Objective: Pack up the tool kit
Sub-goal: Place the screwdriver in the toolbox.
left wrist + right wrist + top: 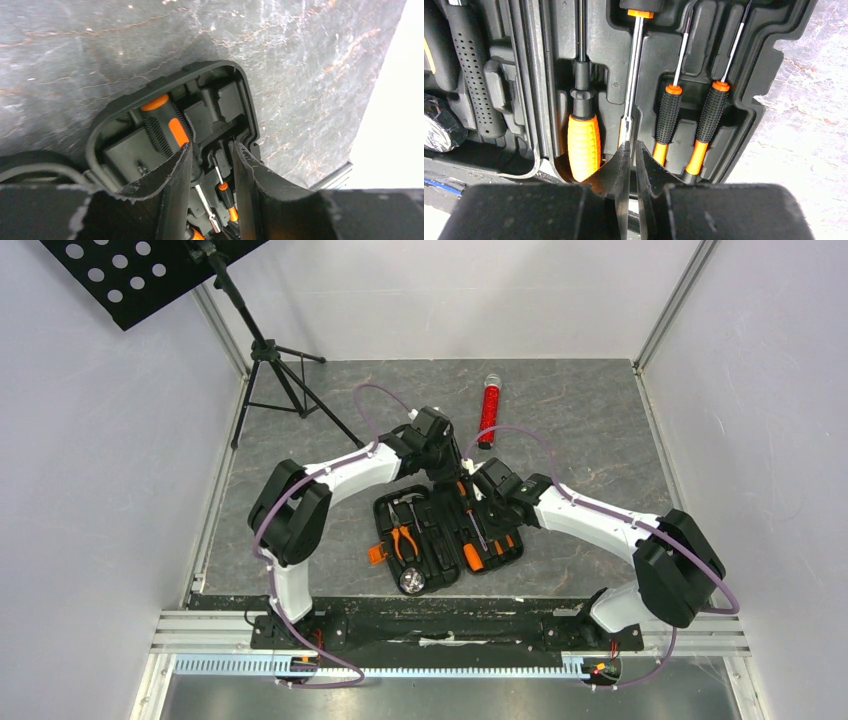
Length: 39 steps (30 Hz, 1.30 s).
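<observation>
Black moulded plastic sits near the middle of the top view: the tool kit case (440, 530) lies open and flat on the grey, stone-patterned table (580, 440). The pliers (403, 541) and a shiny round silver piece (412, 582) sit in its left half, and the orange-handled screwdrivers (473, 558) are lined up in its right half. By my reading you are most of the way through. The slots look largely filled, and what remains is seating the last driver, folding the case shut and snapping the orange latch (377, 553) on its left edge. A red tube (489, 410) lies beyond the case and a tripod stand (272, 365) stands well beyond it to the left; neither belongs to the job. From the left wrist, your left gripper (212, 146) hovers over one end of the case with its jaws parted and nothing held between them. Below it a ridged black-and-orange handle (170, 131) nests in hard, matte recesses. From the right wrist, your right gripper (633, 145) sits over the case's right half, jaws drawn almost together with only a thin slit left. A bare steel shaft (634, 75) ends right at its fingertips, and I cannot tell whether it is pinched. Beside the shaft lie a ridged, bulbous orange handle (584, 140) and two slim drivers (670, 112) with knurled black grips.
</observation>
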Each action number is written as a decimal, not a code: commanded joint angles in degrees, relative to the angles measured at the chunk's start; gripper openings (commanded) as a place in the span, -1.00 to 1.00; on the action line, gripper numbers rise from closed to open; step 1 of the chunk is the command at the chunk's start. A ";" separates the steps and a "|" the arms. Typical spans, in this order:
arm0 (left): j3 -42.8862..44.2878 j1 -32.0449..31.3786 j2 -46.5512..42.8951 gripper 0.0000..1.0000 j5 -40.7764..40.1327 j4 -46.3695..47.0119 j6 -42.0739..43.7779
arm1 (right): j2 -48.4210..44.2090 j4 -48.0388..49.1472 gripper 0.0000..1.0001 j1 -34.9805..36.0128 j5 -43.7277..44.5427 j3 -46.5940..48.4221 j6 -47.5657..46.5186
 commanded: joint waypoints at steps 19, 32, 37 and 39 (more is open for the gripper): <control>11.15 -2.16 8.70 -0.38 -9.24 -15.34 4.05 | -0.45 3.14 -0.79 0.43 -0.01 -2.90 0.88; 9.97 -2.16 8.76 -0.61 -9.24 -15.39 2.44 | -2.93 2.98 -0.76 0.61 -0.01 1.89 1.34; 9.80 -2.18 9.02 -0.66 -9.15 -15.25 2.22 | -1.28 3.60 -0.72 1.48 -2.28 -0.03 1.79; 9.67 -2.16 9.04 -0.66 -9.02 -15.26 2.09 | -1.04 3.89 -0.73 1.57 -1.41 -0.90 2.17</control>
